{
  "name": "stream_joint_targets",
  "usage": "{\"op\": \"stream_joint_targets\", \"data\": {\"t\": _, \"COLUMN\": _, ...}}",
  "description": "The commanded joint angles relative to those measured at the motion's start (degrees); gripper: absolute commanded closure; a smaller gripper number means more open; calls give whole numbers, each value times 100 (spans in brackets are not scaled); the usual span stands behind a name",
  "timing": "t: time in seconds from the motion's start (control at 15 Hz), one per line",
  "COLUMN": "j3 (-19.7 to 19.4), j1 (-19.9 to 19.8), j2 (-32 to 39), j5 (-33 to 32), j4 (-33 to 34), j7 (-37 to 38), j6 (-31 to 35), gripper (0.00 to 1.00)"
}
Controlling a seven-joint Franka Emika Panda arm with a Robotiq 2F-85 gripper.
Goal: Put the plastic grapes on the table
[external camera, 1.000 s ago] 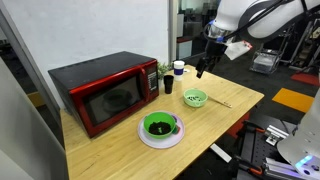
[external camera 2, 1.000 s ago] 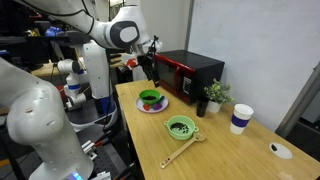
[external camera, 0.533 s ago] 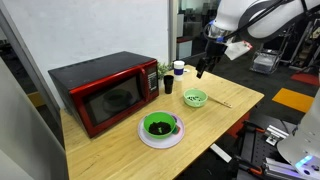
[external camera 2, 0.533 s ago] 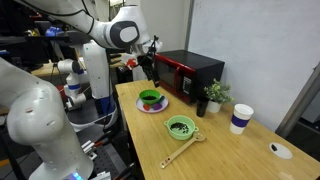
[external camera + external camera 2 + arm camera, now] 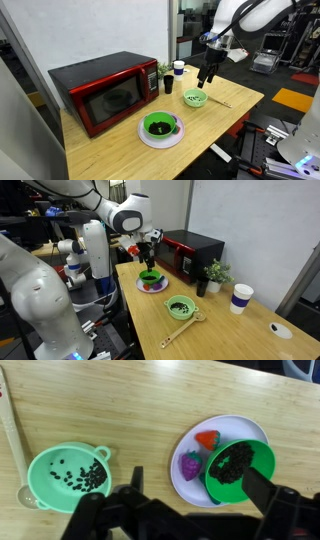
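The plastic grapes (image 5: pixel 190 464) are a small purple knobbly clump lying on a round white plate (image 5: pixel 232 426), beside a red plastic strawberry (image 5: pixel 207 438) and a green bowl (image 5: pixel 240 468) of dark bits. The plate also shows in both exterior views (image 5: pixel 160 140) (image 5: pixel 152 289), where the grapes look small. My gripper (image 5: pixel 198 490) is open and empty, hanging above the table near the plate with the grapes between its fingers' lines; it shows in both exterior views (image 5: pixel 207 76) (image 5: pixel 148 264). The light wooden table (image 5: pixel 130 405) (image 5: pixel 110 152) (image 5: pixel 225 330) bears everything.
A small light-green bowl (image 5: pixel 60 485) (image 5: pixel 195 98) (image 5: pixel 180 307) with dark beads stands near a wooden spoon (image 5: pixel 10 430) (image 5: pixel 180 332). A red microwave (image 5: pixel 105 92) (image 5: pixel 195 252), a potted plant (image 5: pixel 214 275) and a paper cup (image 5: pixel 240 298) stand further back.
The arm has moved and my gripper has come down closer to the plate. Nothing on the table has moved.
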Motion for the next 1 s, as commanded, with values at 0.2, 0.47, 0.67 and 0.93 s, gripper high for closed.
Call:
{"op": "stream_joint_targets", "data": {"t": 0.2, "j3": -203, "j1": 96, "j2": 705, "j5": 385, "j4": 56, "j7": -690, "j6": -13, "gripper": 0}}
{"op": "stream_joint_targets", "data": {"t": 0.47, "j3": -156, "j1": 111, "j2": 1256, "j5": 487, "j4": 131, "j7": -847, "j6": 160, "gripper": 0}}
{"op": "stream_joint_targets", "data": {"t": 0.67, "j3": -100, "j1": 138, "j2": 1655, "j5": 573, "j4": 146, "j7": -977, "j6": 453, "gripper": 0}}
{"op": "stream_joint_targets", "data": {"t": 0.93, "j3": -12, "j1": 142, "j2": 2180, "j5": 676, "j4": 323, "j7": -959, "j6": 724, "gripper": 0}}
